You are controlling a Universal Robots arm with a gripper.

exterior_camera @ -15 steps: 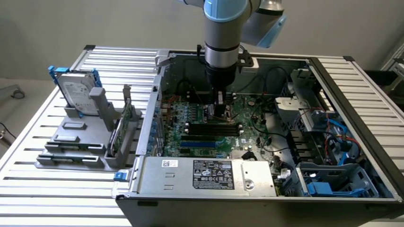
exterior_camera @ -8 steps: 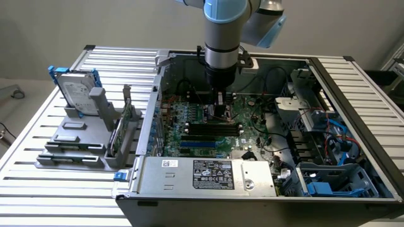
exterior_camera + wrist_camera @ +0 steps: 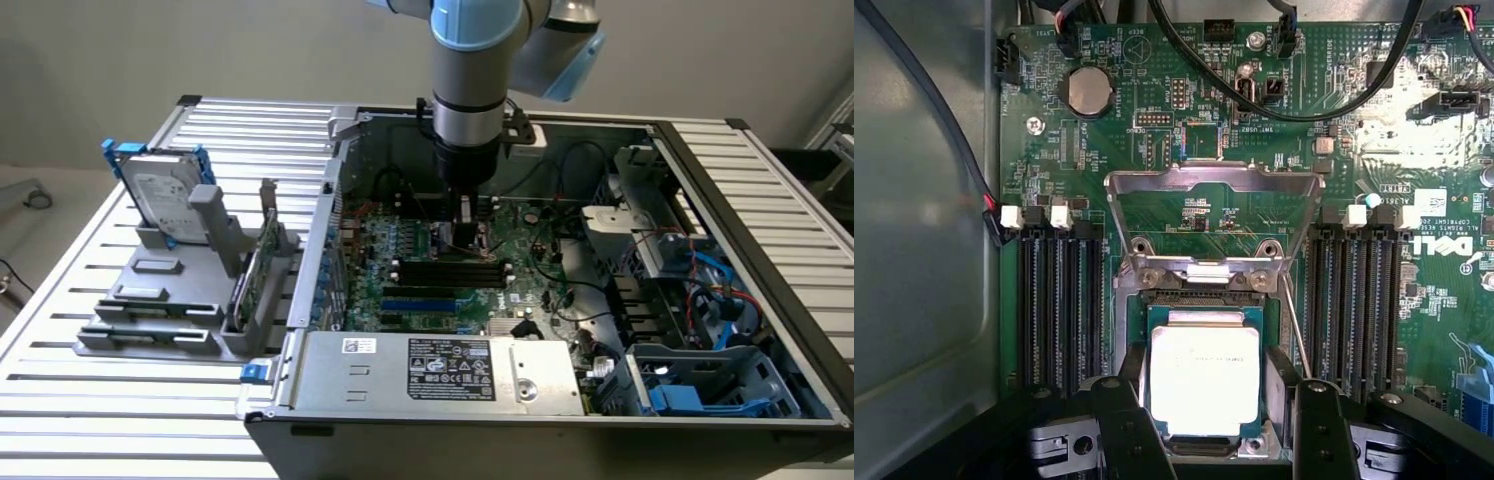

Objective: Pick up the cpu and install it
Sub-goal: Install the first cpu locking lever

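Gripper (image 3: 1206,420), fingers spread on either side of the cpu (image 3: 1205,377) over the socket (image 3: 1154,325); seating well needs square alignment below the raised load plate (image 3: 1212,215).

wall (image 3: 160,50): plain pale grey, behind the table | table (image 3: 120,400): ribbed silver slats | floor (image 3: 20,230): pale, beside the table at the exterior view's left
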